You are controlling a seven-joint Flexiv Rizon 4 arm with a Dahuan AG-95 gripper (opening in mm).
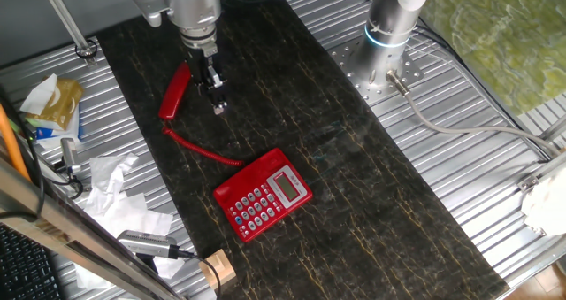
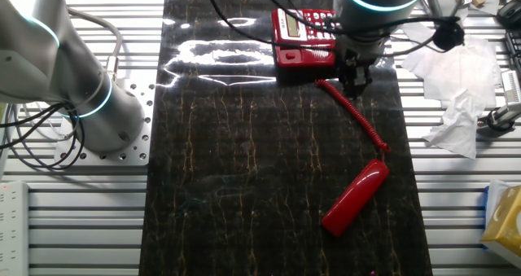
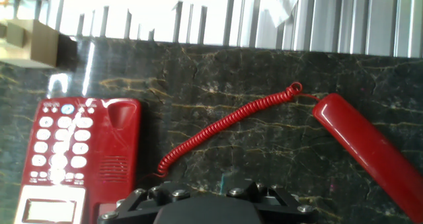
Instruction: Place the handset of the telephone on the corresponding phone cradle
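On the dark marbled mat of the desk [image 1: 371, 203], the small squarish red plastic telephone base with grey-white keys [image 1: 263, 194] lies apart from the slim glossy red plastic handset bar [image 1: 174, 91], which rests flat on the mat off its long recessed cradle strip [image 3: 122, 145]; the red coiled cord [image 2: 354, 113] runs between the two; the black two-finger pincer [image 1: 217, 97] hangs over the mat just beside the handset. Crumpled white paper [image 1: 115, 189] sits on the ribbed metal beside the mat, and a small wooden block on the mat's edge.

One handset [image 1: 175, 91], one telephone [image 1: 263, 194] — one coiled cord [image 1: 202, 147], one wooden block [image 1: 217, 267].
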